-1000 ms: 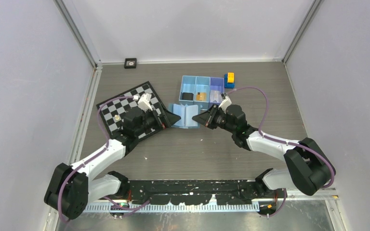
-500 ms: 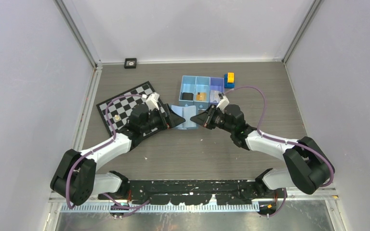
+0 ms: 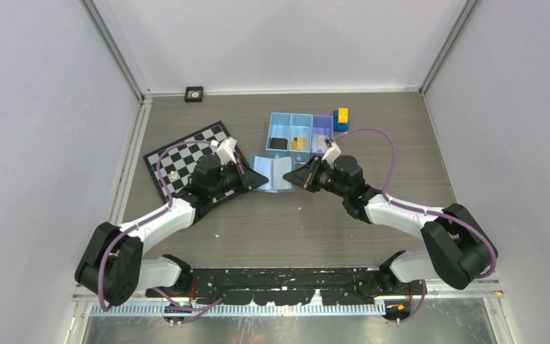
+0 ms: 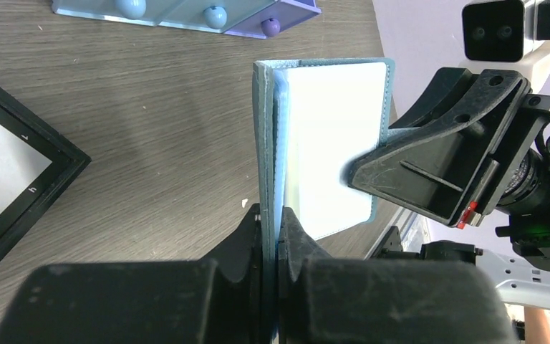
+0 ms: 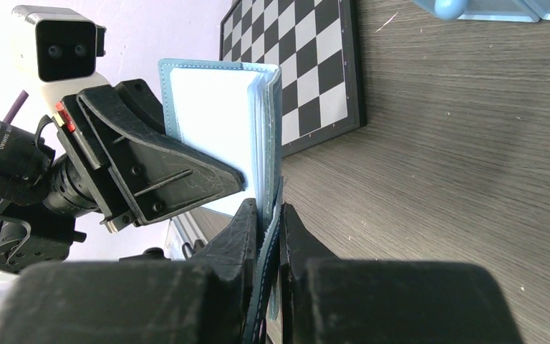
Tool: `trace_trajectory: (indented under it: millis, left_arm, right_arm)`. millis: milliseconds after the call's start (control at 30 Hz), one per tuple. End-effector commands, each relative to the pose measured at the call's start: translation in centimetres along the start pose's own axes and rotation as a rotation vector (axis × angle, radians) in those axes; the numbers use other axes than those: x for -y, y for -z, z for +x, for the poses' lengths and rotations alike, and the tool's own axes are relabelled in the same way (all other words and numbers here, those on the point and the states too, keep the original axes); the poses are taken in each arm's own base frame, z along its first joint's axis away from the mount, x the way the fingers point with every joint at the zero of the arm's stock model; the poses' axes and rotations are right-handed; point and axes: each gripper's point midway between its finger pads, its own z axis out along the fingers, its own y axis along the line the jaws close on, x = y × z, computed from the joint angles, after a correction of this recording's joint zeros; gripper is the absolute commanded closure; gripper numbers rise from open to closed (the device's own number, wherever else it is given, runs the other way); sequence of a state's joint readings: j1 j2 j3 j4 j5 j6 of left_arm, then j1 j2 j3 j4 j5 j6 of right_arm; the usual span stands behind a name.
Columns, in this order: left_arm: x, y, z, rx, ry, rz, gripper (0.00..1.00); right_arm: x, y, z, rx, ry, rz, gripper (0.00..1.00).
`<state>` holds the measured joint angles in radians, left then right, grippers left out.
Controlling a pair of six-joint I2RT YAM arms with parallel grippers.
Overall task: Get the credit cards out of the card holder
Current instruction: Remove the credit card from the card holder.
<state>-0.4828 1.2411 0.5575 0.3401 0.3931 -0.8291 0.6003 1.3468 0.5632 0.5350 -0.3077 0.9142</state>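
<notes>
At mid-bench, the left end effector [image 4: 269,223] and right end effector [image 5: 265,213] each pinch a flap of the open card holder [image 3: 272,172]. A pale credit card [image 4: 333,143] sits pocketed, yet to be pulled out.

The right gripper [image 5: 265,215] rises from the bottom edge, its two black fingers pinched on the near flap of the card holder [image 5: 270,136]; the holder stands open and upright above the wooden table [image 5: 437,143]; a pale whitish card [image 5: 211,115] fills its other flap; the left gripper [image 5: 238,183] reaches in from the left, its tip against that flap; a checkerboard [image 5: 308,64] lies behind.
</notes>
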Motion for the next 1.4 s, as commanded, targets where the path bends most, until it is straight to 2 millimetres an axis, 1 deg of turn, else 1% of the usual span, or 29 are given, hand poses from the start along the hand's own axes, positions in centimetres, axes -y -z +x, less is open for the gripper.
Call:
trace_trajectory:
  millis: [0,67,100,167,300,400,500,567,633,767,900,1000,1033,1100,1133,1200,1267,1367]
  left_arm:
    - [2.7,0.5,-2.1,0.07,-0.057,0.088,1.0]
    - [3.2,0.7,-2.2,0.075,-0.061,0.113,1.0]
    - [3.6,0.8,-2.3,0.082,-0.066,0.13,1.0]
    - [3.9,1.0,-2.3,0.089,-0.069,0.144,1.0]
    - [3.8,1.5,-2.6,0.116,-0.073,0.132,1.0]
    - [3.9,1.8,-2.7,0.131,-0.079,0.134,1.0]
    - [4.2,2.0,-2.7,0.137,-0.082,0.148,1.0]
    - [4.3,2.1,-2.8,0.143,-0.085,0.159,1.0]
    - [4.4,2.1,-2.8,0.144,-0.085,0.162,1.0]
    - [4.5,2.2,-2.8,0.15,-0.088,0.17,1.0]
    - [4.6,2.5,-2.9,0.161,-0.089,0.172,1.0]
    - [4.7,2.5,-3.0,0.166,-0.09,0.173,1.0]
    - [4.6,2.5,-3.0,0.166,-0.089,0.171,1.0]
    - [4.4,2.4,-3.0,0.166,-0.086,0.164,1.0]
    - [4.2,2.3,-3.0,0.166,-0.082,0.149,1.0]
    - [3.0,2.0,-2.9,0.15,-0.067,0.088,1.0]
    - [2.4,1.6,-2.8,0.14,-0.062,0.062,1.0]
    - [2.4,1.2,-2.5,0.121,-0.057,0.071,1.0]
  right_arm:
    - [-2.3,-0.2,-1.9,0.057,0.04,-0.056,0.8]
    - [-2.2,-0.2,-1.9,0.06,0.038,-0.052,0.67]
    - [-2.2,-0.1,-2.0,0.063,0.039,-0.052,0.63]
    - [-2.2,0.0,-2.1,0.073,0.038,-0.05,0.59]
    - [-1.8,0.3,-2.4,0.093,0.034,-0.028,0.47]
    - [-1.7,0.5,-2.5,0.101,0.031,-0.025,0.36]
    - [-2.1,0.6,-2.6,0.11,0.025,-0.052,0.25]
    - [-2.5,0.8,-2.7,0.117,0.022,-0.077,0.22]
    - [-2.7,1.0,-2.8,0.124,0.022,-0.089,0.22]
    - [-2.8,1.2,-2.9,0.135,0.019,-0.098,0.39]
    - [-2.5,1.1,-3.1,0.136,0.005,-0.096,0.57]
    - [-2.7,1.0,-3.0,0.127,0.001,-0.114,0.74]
    - [-2.9,1.0,-3.0,0.121,0.002,-0.123,0.77]
    - [-3.3,1.0,-2.9,0.115,0.003,-0.141,0.78]
    - [-3.4,0.9,-2.8,0.111,0.005,-0.149,0.77]
    - [-3.9,1.0,-2.7,0.103,0.011,-0.174,0.75]
    - [-4.2,1.1,-2.7,0.099,0.014,-0.192,0.75]
    - [-4.4,1.1,-2.6,0.092,0.014,-0.202,0.76]
